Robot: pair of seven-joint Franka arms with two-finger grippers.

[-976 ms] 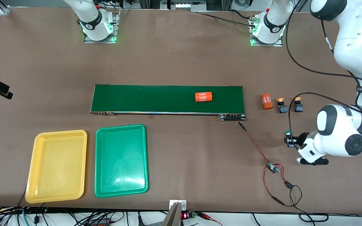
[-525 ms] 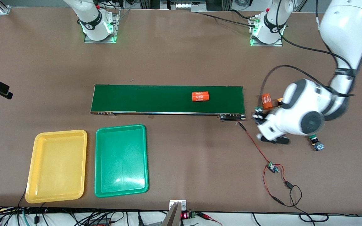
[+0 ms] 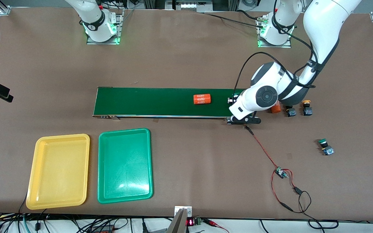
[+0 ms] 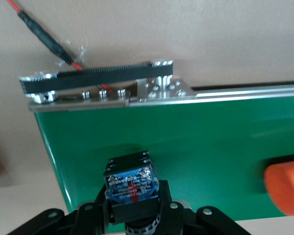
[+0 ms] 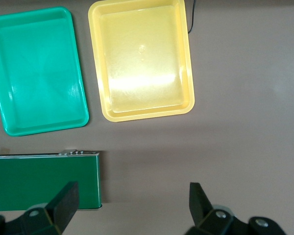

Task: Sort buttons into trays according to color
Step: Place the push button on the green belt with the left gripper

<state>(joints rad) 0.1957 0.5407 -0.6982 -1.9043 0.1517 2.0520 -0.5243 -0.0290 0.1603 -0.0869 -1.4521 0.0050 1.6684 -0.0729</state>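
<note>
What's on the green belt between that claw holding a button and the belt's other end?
In the front view, one orange cylinder marked 4680 lies on the conveyor belt past the left claw.

Left arm hides part of one orange cylinder point(image 3: 274, 109).

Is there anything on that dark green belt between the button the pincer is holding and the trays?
Yes. An orange cylinder lies on the belt ahead of the left pincer and its button.
</note>
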